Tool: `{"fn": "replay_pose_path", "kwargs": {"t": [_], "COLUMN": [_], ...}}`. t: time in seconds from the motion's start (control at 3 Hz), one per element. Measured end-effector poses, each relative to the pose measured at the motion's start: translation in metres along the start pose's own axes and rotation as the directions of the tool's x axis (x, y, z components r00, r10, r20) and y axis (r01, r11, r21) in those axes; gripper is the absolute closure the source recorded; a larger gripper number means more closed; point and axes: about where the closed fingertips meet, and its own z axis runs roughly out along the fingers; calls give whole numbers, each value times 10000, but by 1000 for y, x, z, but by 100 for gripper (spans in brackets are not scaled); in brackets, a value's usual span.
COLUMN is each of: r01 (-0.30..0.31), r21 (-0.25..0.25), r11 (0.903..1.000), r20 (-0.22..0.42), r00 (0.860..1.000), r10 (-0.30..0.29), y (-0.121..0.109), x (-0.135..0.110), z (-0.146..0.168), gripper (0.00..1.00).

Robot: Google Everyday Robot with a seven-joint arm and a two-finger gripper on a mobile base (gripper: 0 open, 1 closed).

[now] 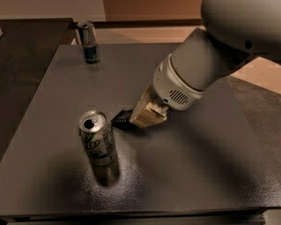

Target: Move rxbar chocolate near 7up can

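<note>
Camera view puts the tool (141, 117) at mid-frame, low over the bench (206, 172). Its tan fingers are opening at one end of the bar (121, 119). I judge that it is letting go of the bar, though the fingers hide the contact itself. The bar's free end juts left toward the 7up can (99, 143), which stands upright just beside it at lower left, with a gap between them. A blue can (89, 41) stands well apart at upper left.

The main risk is the 7up can. It is tall and narrow, so a nudge from the bar's leading end or from the fingers could tip or roll it. Further travel to the left would cause that. The release is at one end only, so the bar may pivot or slip. I cannot tell whether the bar touches the bench. If it is let go above the surface, it could skid into the can.
</note>
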Motion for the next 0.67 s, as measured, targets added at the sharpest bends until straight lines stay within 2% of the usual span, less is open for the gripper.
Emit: {"fn": "replay_pose_path", "kwargs": {"t": [0.67], "r01": [-278], "r21": [-103], "r11": [9996], "r20": [54], "r00": [9996], "r10": [278], "y": [4], "x": [9], "z": [2], "gripper": [35]}}
